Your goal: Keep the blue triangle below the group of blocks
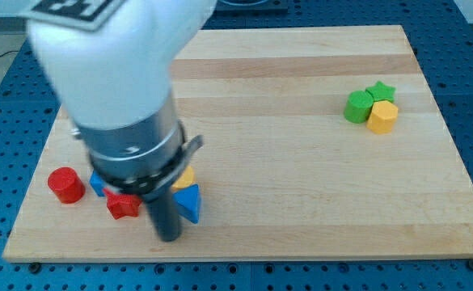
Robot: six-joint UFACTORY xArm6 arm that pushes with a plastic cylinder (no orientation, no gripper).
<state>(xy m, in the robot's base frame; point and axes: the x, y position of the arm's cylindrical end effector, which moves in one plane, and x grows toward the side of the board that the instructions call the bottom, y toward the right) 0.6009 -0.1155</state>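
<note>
The blue triangle (189,203) lies near the view's bottom left, on the wooden board (301,162). My tip (168,238) is the lower end of the dark rod and sits just left of and slightly below the blue triangle, touching or nearly touching it. A yellow block (185,178) sits right above the triangle, partly hidden by the arm. A red star (124,205) lies left of the rod. A blue block (98,183) is partly hidden behind the arm. A red cylinder (65,185) stands farther left.
At the view's upper right sits a cluster: a green cylinder (356,107), a green star (379,90) and a yellow hexagon block (382,117). The large white and grey arm body (115,81) covers the board's upper left. The board's bottom edge runs just below my tip.
</note>
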